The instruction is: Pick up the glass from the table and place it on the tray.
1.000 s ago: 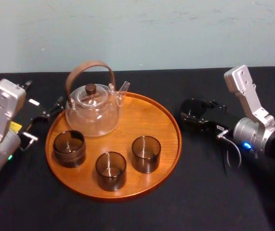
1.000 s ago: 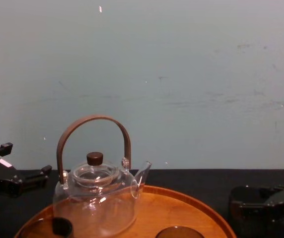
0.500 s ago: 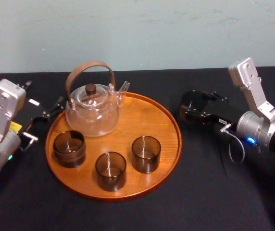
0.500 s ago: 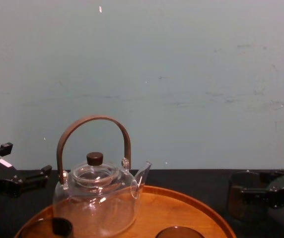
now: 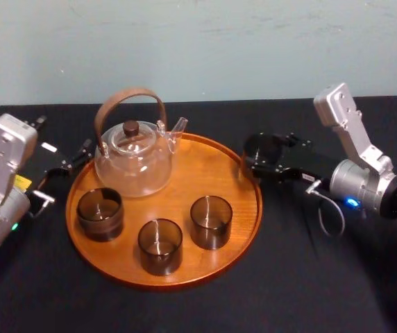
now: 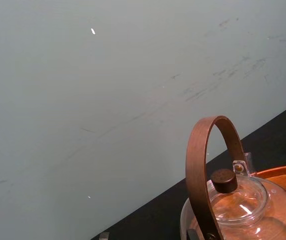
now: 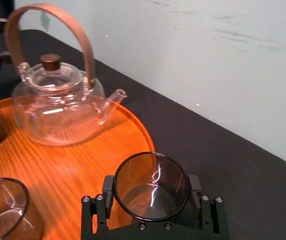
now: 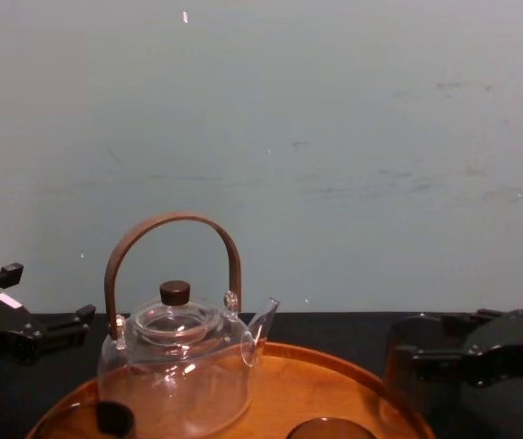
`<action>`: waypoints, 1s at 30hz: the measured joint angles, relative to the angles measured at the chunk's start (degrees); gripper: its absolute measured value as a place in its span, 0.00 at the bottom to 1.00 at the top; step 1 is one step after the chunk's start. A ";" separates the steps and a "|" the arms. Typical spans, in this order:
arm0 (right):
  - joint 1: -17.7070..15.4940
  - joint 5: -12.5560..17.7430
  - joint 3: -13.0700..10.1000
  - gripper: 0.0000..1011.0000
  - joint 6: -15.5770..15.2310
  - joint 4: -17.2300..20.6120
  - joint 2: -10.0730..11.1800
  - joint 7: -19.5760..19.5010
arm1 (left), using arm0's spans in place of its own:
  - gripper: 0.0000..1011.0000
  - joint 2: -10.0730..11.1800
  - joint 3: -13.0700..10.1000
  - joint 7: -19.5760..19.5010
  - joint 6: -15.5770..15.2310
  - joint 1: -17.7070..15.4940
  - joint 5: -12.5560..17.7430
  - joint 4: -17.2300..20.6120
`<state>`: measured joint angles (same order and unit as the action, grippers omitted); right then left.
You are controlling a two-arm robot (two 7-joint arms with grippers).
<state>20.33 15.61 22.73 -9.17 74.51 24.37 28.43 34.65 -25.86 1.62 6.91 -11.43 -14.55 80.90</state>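
Matte black table [image 5: 184, 309], round orange-brown wooden tray [image 5: 212, 173] resting near its middle

Soft even light, glints in glass [image 7: 150, 187]

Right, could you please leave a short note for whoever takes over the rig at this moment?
Right gripper: shut on the fourth glass, at the tray's right rim.
Left gripper: open, parked left of the tray.
Done: three glasses sit on the tray beside the teapot; fourth is grasped.
Left: carry it over bare wood, set down, release.
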 joint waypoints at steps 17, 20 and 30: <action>5.16 1.05 4.51 0.89 2.52 -5.74 -1.49 5.06 | 0.99 0.00 0.00 0.00 0.00 0.00 0.00 0.00; 6.13 1.05 5.19 0.89 3.06 -6.89 -1.84 5.56 | 0.99 0.00 0.00 0.00 0.00 0.00 0.00 0.00; 8.46 0.98 6.72 0.89 3.98 -10.16 -3.14 6.01 | 0.99 0.00 0.00 0.00 0.00 0.00 0.00 0.00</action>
<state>28.79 16.58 29.45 -5.19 64.35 21.23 34.44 34.65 -25.86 1.62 6.91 -11.43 -14.55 80.90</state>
